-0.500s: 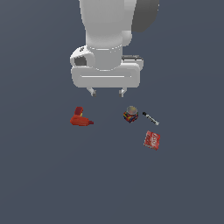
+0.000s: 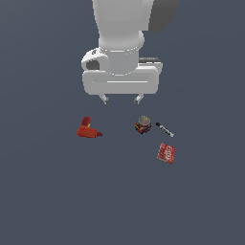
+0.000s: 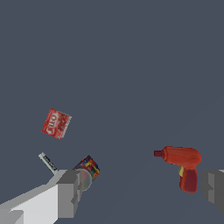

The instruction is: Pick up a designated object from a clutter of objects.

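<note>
A white robot arm hangs over a plain dark grey-blue bench (image 2: 48, 201), with its claw (image 2: 121, 99) pointing down and raised above four small objects. The claw's two short fingers (image 2: 104, 99) are spread wide apart and hold nothing; in the wrist view each grey finger (image 3: 69, 192) sits at an opposite edge of the picture with a can and a red tool between them. The flat red box (image 2: 166, 152), the object to be picked up, lies on the bench at the exterior view's right and nearer the camera than the other items, well apart from the claw and off to one side of it. Its red face carries white lettering, and it rests slightly turned rather than square to the view; the wrist view shows the same box (image 3: 56, 124) lying alone with open bench all around it. Just beyond it, a thin black-and-white marker (image 2: 164, 129) lies at a slant, close beside a short multicoloured can (image 2: 143, 125) that stands upright, roughly under the claw's finger on the exterior view's right. The marker and can do not touch. Well apart from these, on the exterior view's left, a red drill-shaped tool (image 2: 88, 129) lies on its side on the bench.
</note>
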